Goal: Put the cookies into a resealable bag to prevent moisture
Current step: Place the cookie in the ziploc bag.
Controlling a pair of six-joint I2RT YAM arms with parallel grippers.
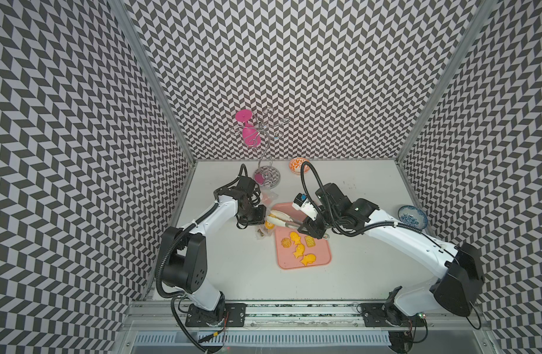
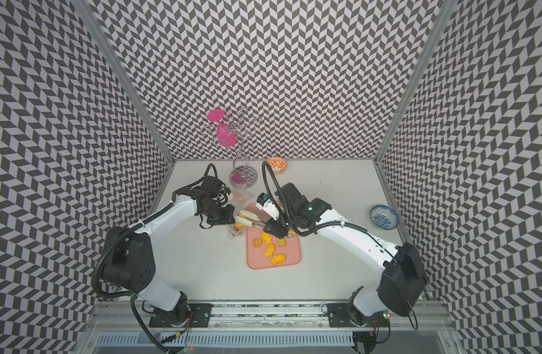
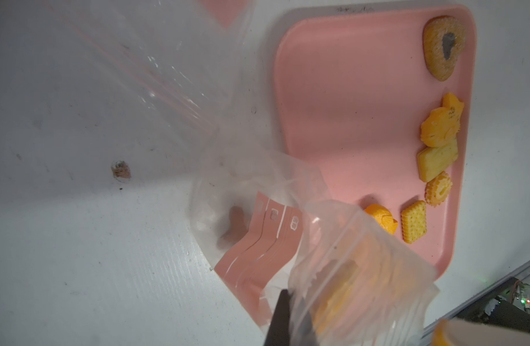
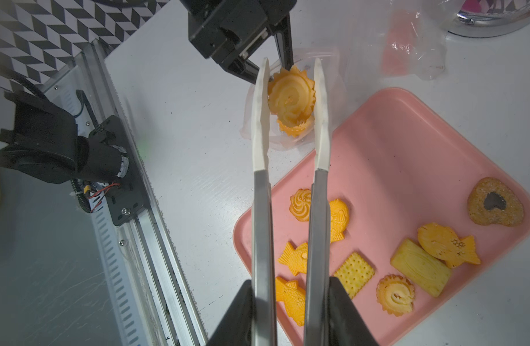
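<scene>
Well, the task is only partly done. Nine cookies (image 4: pixel 353 274) lie on the pink rectangular plastic tray (image 4: pixel 407 134) in the middle of the white table (image 1: pixel 233 269). They are four orange fish, two round swirls, a square cracker, a pale ridged block and a round brown biscuit with a dark heart in its centre. The clear resealable plastic bag (image 3: pixel 386 269) stands just left of the tray's far left corner, with its mouth open. At least one ruffled orange biscuit (image 4: pixel 295 125) is already inside it. A brown piece (image 3: pixel 232 227) shows through the plastic beside a pink label (image 3: pixel 257 248), and it seems to be inside too. By my judgement most of the loading is left, and so is the sealing of the bag.

The left gripper (image 1: pixel 263 218) is fully closed on the rim of the bag and keeps the mouth lifted. The right gripper (image 4: pixel 290 314) is closed part way on the two arms of the steel tongs with white tips (image 4: pixel 260 224) and squeezes them. The white tips stand about one biscuit apart. Between them, over the mouth of the bag, is a round orange swirl cookie (image 4: pixel 290 96). Both tips seem to touch its edges. I cannot tell whether it is firmly pinched or already loose.
</scene>
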